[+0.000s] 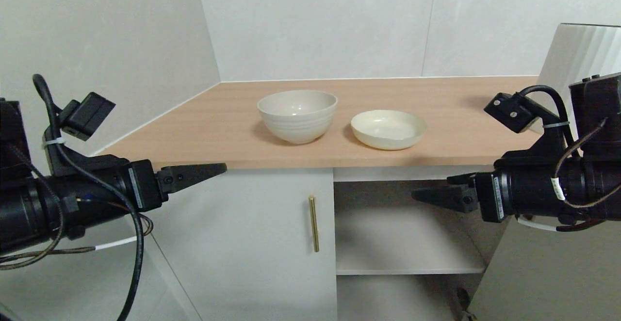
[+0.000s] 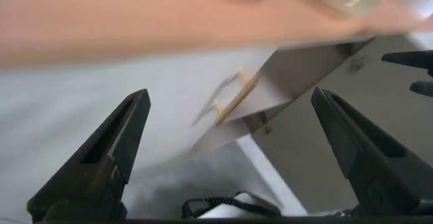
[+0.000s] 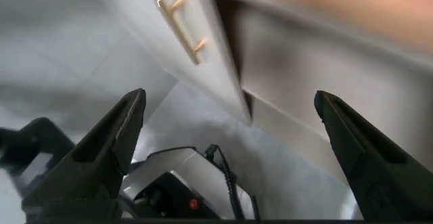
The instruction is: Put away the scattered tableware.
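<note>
Tableware not yet stowed: deep bowl (image 1: 297,116) and shallow dish (image 1: 388,128) stand side by side on the worktop (image 1: 194,132), above an open cupboard shelf (image 1: 407,258). My left gripper (image 2: 230,95) and right gripper (image 3: 230,94) hang before the cupboard, fingers spread wide, holding nothing; I find no legible writing on either piece

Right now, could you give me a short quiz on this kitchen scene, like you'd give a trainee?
1. True or false: the deep bowl stands on the counter, on the robot's left of the shallow dish.
2. The cupboard compartment below the shallow dish is: A) open, B) shut behind a door, C) holding a plate.
3. Of the left gripper and the right gripper, how many have their fingers apart?
Key: 1 true. 2 A. 3 two.
</note>
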You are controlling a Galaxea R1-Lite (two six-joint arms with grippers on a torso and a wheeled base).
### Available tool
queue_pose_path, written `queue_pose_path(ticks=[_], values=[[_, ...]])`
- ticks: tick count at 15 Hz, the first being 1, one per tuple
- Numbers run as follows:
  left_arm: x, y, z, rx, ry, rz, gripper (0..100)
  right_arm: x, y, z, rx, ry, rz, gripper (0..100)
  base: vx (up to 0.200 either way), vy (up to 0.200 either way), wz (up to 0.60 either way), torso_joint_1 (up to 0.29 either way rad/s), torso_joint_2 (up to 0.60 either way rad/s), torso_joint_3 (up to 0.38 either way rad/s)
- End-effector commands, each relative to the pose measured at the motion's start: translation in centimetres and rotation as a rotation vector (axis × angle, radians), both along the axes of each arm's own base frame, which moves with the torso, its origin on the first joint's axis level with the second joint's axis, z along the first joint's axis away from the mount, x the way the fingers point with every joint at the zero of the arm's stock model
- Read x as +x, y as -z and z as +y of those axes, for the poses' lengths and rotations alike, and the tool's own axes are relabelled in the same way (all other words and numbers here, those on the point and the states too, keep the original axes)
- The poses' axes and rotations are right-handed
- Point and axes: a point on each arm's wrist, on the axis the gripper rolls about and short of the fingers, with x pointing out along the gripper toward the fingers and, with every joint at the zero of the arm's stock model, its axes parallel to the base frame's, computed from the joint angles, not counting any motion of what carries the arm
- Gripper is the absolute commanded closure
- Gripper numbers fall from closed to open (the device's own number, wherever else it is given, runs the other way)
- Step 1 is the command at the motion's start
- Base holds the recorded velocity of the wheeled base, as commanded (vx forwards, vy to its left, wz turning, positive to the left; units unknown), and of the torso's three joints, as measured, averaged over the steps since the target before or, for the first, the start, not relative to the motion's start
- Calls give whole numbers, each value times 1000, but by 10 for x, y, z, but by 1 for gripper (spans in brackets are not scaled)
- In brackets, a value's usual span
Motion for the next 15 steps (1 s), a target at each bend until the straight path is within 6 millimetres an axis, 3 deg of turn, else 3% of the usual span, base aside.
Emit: queue_pose_path(ticks=[1, 12, 15], values=[[6, 6, -1, 4, 1, 28, 0, 3, 4, 2, -8, 0, 13, 0, 0, 0, 0, 124, -559, -310], [24, 27, -7, 22, 12, 119, 0, 10, 11, 5, -20, 5, 30, 0, 0, 0, 0, 176, -480, -292], [31, 23, -10, 20, 23, 110, 0, 20, 14, 11, -17, 21, 1, 0, 0, 0, 0, 84, -214, -121]])
